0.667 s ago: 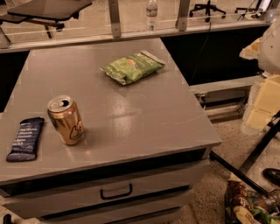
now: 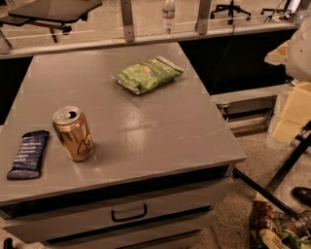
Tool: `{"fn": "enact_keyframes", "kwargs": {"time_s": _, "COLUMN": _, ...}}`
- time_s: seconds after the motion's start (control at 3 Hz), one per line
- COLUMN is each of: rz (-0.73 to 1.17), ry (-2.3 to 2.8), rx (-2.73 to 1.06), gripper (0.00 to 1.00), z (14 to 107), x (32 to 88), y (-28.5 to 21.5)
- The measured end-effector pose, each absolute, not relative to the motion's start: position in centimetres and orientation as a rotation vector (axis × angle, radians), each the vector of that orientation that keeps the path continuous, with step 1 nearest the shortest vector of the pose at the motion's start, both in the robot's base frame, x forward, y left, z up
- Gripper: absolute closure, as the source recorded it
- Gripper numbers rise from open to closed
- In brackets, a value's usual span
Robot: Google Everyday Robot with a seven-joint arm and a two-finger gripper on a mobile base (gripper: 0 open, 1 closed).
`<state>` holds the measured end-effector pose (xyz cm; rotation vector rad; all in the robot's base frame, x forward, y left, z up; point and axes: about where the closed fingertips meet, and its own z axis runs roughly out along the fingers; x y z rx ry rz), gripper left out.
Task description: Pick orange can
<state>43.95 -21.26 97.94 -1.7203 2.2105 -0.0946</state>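
Note:
The orange can [image 2: 73, 133] stands upright on the grey cabinet top [image 2: 160, 131], near its front left, with its silver pull-tab top showing and a dark triangular mark on its side. My gripper [image 2: 291, 109] shows as pale cream shapes at the right edge of the view, beyond the cabinet's right side and far from the can. Nothing is held in it that I can see.
A dark blue snack bar wrapper [image 2: 28, 154] lies just left of the can. A green chip bag [image 2: 148, 74] lies at the back middle. A drawer handle [image 2: 129, 213] is on the cabinet front. A water bottle [image 2: 168, 14] stands on the ledge behind. Bags [image 2: 279, 228] lie on the floor at the lower right.

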Motion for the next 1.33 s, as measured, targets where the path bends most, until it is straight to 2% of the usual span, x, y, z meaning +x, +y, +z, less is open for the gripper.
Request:
{"fn": "enact_keyframes", "kwargs": {"time_s": 0.33, "rz": 0.049, "ry": 2.119, "rx": -1.738, "gripper": 0.00, "z": 97.9, "x": 45.1, "y": -17.7}}
{"fn": "enact_keyframes", "kwargs": {"time_s": 0.67, "rz": 0.367, "ry": 1.722, "rx": -1.908, "gripper": 0.00, "z": 99.4, "x": 46.2, "y": -2.2}}
{"fn": "enact_keyframes", "kwargs": {"time_s": 1.0, "rz": 0.496, "ry": 1.474, "rx": -2.009, "gripper": 0.00, "z": 100.7, "x": 44.9, "y": 7.4}}
{"fn": "enact_keyframes", "kwargs": {"time_s": 1.33, "rz": 0.500, "ry": 1.468, "rx": -2.005, "gripper": 0.00, "z": 100.5, "x": 45.0, "y": 7.5}}
